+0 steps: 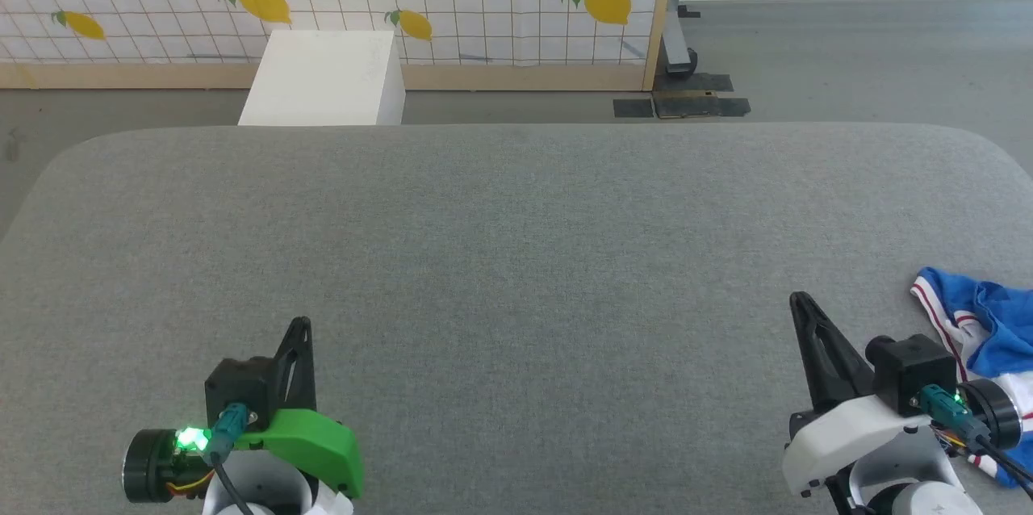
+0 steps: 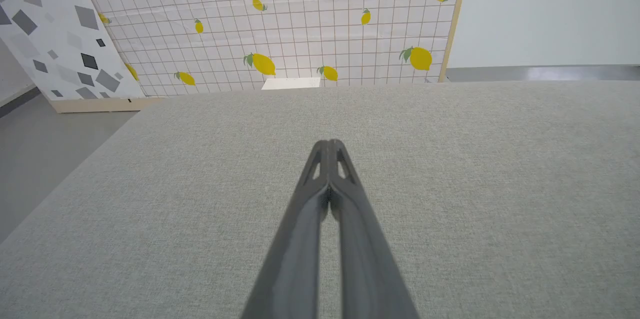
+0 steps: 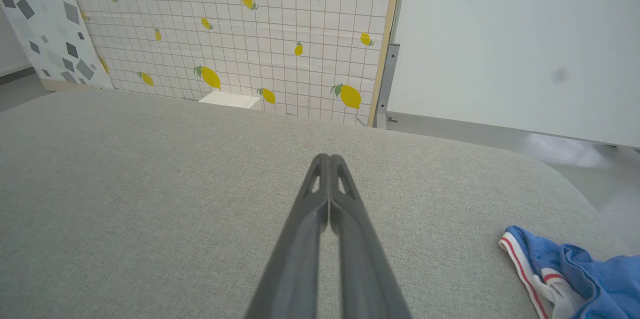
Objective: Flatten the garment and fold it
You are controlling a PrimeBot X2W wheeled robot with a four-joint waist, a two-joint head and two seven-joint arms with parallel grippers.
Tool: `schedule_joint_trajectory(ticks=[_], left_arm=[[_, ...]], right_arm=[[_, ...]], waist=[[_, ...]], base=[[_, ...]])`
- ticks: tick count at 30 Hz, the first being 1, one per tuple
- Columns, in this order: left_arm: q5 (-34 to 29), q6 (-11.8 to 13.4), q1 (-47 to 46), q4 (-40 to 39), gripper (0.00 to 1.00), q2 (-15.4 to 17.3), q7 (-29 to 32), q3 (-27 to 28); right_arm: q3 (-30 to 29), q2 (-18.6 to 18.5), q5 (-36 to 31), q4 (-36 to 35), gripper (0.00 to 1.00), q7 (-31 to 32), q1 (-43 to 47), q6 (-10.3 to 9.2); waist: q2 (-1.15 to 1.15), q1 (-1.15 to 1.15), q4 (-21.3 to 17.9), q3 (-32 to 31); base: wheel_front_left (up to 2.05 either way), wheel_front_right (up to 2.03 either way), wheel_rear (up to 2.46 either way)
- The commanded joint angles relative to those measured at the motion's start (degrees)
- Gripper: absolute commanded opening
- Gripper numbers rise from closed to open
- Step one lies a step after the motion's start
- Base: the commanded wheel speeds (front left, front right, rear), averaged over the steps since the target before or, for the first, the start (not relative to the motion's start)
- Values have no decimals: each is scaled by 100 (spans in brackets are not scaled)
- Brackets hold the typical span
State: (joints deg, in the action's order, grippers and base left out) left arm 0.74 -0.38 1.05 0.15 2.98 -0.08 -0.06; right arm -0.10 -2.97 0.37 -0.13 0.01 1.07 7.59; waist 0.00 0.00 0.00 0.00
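Head view: left gripper (image 1: 301, 328) and right gripper (image 1: 799, 302) at bottom, both pressed together, empty. Crumpled blue shirt (image 1: 991, 320) on gray table (image 1: 516, 240), right edge, beside right gripper.
Left wrist view: fingers (image 2: 345, 239) together.
Right wrist view: fingers (image 3: 350, 244) together, shirt (image 3: 592, 279) lower right.

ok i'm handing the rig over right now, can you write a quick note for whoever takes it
Left tool: shut, empty, above the grey table.
Right tool: shut, empty, fingers clear of the garment.
Garment: crumpled in a heap on the table's near right side, just right of the right tool, partly cut off by the head view's edge.
Done: nothing; not flattened, not folded.
Left: grasp it, probably pull it toward the middle, spread it flat, then fold.
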Motion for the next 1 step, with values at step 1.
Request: schedule_joint_trajectory(ticks=[1], left_arm=[[-74,38,-105,-15,0,-11,8,6]], right_arm=[[10,9,-37,13,0,-1,-107,-10]], waist=[[0,0,0,0]], base=[[0,0,0]])
